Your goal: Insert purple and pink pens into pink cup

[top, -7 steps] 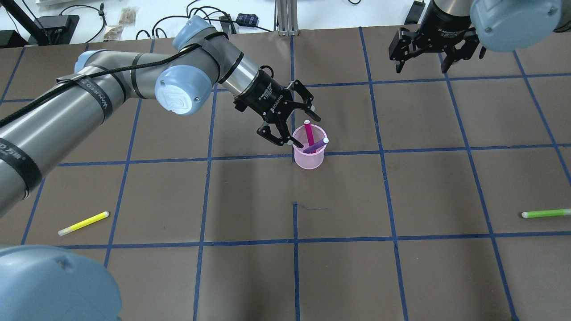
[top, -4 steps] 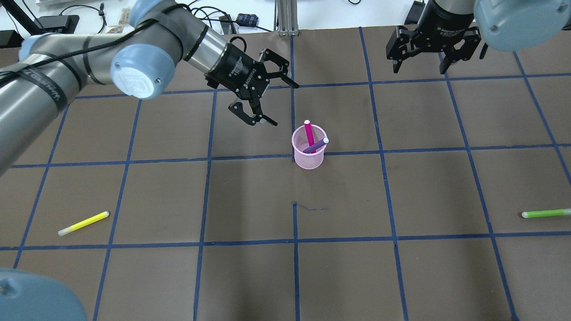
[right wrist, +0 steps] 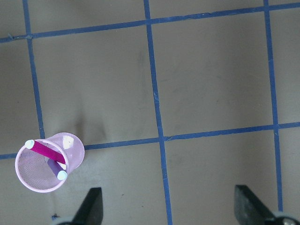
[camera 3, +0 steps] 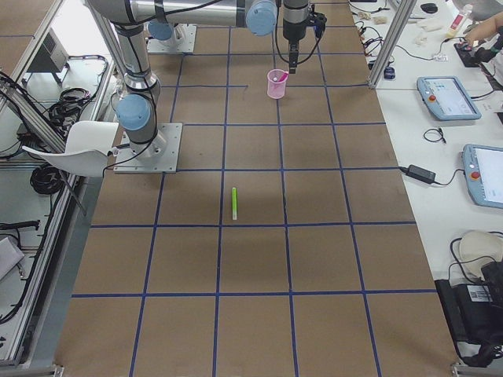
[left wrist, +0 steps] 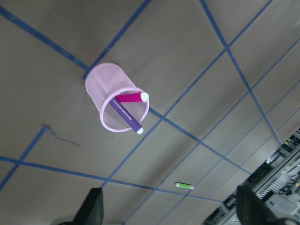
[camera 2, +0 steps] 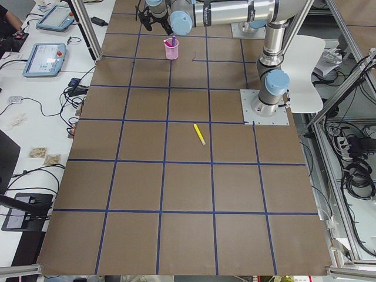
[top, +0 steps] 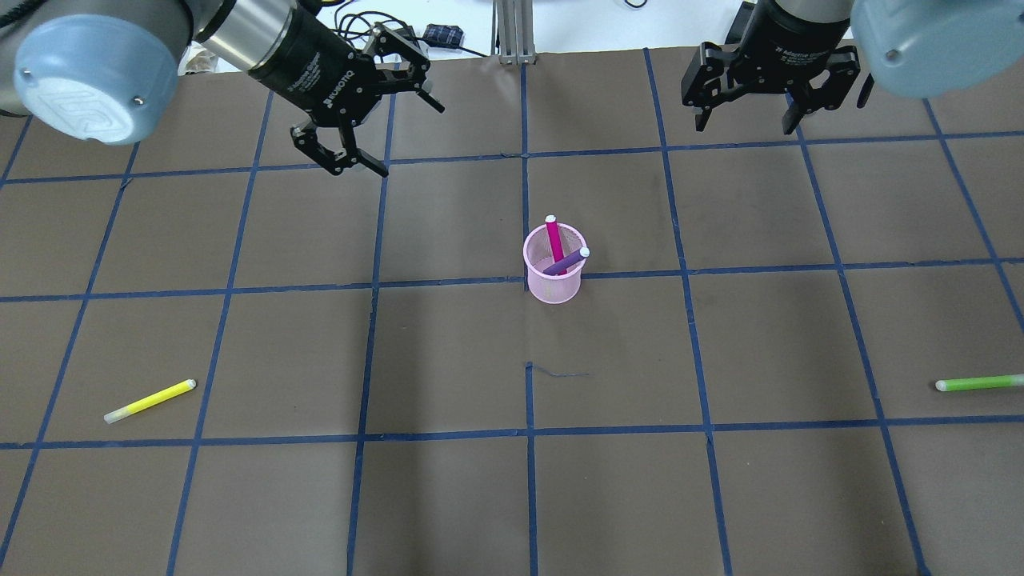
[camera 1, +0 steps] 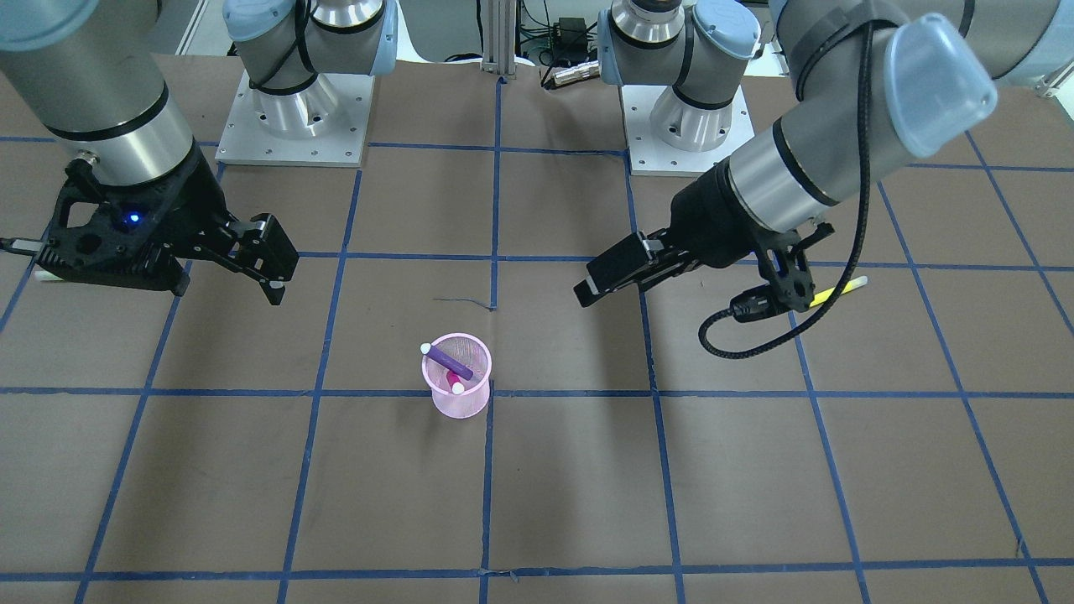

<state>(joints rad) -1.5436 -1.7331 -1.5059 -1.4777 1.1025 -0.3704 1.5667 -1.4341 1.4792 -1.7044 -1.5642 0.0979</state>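
Note:
The pink mesh cup (top: 554,284) stands upright near the table's middle. The pink pen (top: 553,238) and the purple pen (top: 567,260) both stand inside it, leaning on the rim. The cup also shows in the front view (camera 1: 458,401), the left wrist view (left wrist: 104,89) and the right wrist view (right wrist: 75,146). My left gripper (top: 404,132) is open and empty, high and far to the cup's back left. My right gripper (top: 746,124) is open and empty at the back right, away from the cup.
A yellow pen (top: 150,400) lies at the front left. A green pen (top: 978,383) lies near the right edge. Blue tape lines grid the brown table. Cables and boxes lie beyond the far edge.
My left gripper has pulled away from the cup, up and toward the back left, staying open. The pens and cup have not moved. The right gripper shifted slightly.

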